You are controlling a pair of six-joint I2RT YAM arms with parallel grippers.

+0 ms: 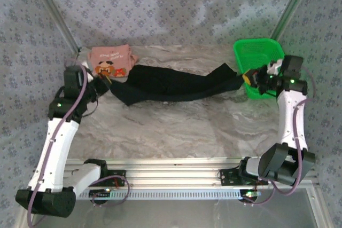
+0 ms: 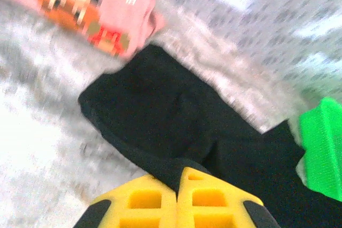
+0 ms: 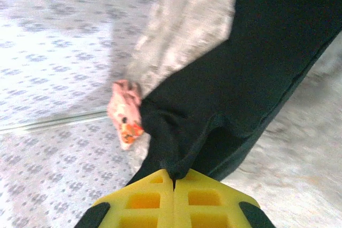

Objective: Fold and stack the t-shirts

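The black t-shirt (image 1: 171, 85) hangs stretched in a long band across the back of the marble table, held at both ends. My left gripper (image 1: 107, 80) is shut on its left end, and the yellow fingers (image 2: 144, 198) pinch a fold of black t-shirt (image 2: 160, 116). At the other end, beside the basket, my right gripper (image 1: 250, 76) is shut on the cloth; its fingers (image 3: 144, 198) clamp a bunched corner of the black t-shirt (image 3: 246, 78). The salmon-pink t-shirt (image 1: 110, 60) with the orange-brown face print lies folded at the back left, also visible as the pink t-shirt (image 2: 101, 4) and pink t-shirt (image 3: 124, 111).
A green plastic basket (image 1: 257, 57) stands at the back right, close behind my right gripper; the green basket (image 2: 323, 148) edges into the left wrist view. Patterned grey cloth walls the back and sides. Bare marble table (image 1: 181, 126) spreads in front of the black shirt.
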